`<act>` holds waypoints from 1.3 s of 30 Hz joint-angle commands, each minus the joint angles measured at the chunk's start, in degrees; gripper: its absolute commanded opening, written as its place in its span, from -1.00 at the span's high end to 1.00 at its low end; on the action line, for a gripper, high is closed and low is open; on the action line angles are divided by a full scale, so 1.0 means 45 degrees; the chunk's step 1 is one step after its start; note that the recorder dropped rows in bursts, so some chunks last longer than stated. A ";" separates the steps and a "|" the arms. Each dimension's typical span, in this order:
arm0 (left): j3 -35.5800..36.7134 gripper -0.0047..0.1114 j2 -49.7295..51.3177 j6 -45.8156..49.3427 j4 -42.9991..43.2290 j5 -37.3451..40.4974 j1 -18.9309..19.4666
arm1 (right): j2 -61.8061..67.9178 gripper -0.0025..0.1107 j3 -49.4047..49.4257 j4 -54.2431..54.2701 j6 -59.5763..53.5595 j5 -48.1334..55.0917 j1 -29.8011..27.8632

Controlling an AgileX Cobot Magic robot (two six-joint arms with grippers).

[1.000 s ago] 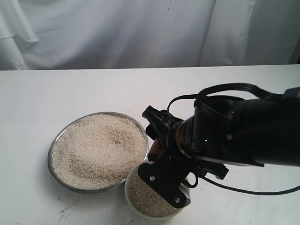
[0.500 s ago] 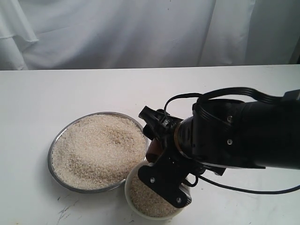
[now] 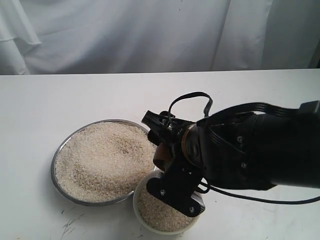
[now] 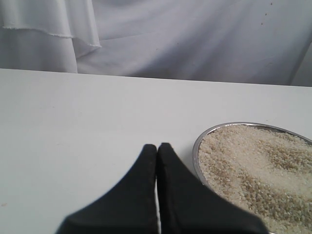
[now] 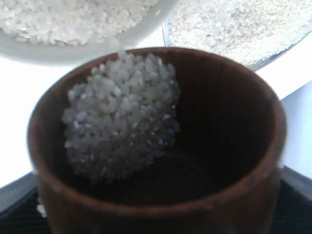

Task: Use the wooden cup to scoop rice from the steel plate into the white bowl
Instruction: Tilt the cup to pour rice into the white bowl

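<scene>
Right gripper (image 3: 169,161) is now sitting further left than a second ago, nearer the steel plate (image 3: 56,161); the cable loop (image 3: 192,97) is standing higher above the wrist. Its jaws are clamping the wooden cup (image 3: 161,157), tipped above the white bowl (image 3: 137,194). Rice (image 5: 122,117) is lying heaped against one inner wall of the cup, up to the lip. The bowl, part-filled, is sitting just beside the plate's heaped grains. Left gripper (image 4: 157,158) is holding still above the table, away from the plate, jaws pressed together, gripping nothing.
</scene>
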 commanded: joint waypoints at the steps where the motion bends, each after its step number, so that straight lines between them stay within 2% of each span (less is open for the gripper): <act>1: 0.0057 0.92 -0.0064 -0.0040 -0.0009 -0.0080 -0.0020 | -0.0049 0.96 0.0018 -0.0838 0.0317 0.0143 0.0293; 24: 0.0057 0.92 -0.0064 -0.0040 -0.0009 -0.0080 -0.0020 | -0.0049 0.96 0.0049 -0.3173 0.1115 0.2024 0.1563; 29: 0.0057 0.92 -0.0064 -0.0040 -0.0009 -0.0080 -0.0020 | -0.0049 0.96 0.0671 -0.5371 0.2307 0.2180 0.1750; 39: 0.0057 0.92 -0.0064 -0.0040 -0.0009 -0.0080 -0.0020 | -0.0049 0.96 0.0703 -0.6411 0.2725 0.2372 0.2124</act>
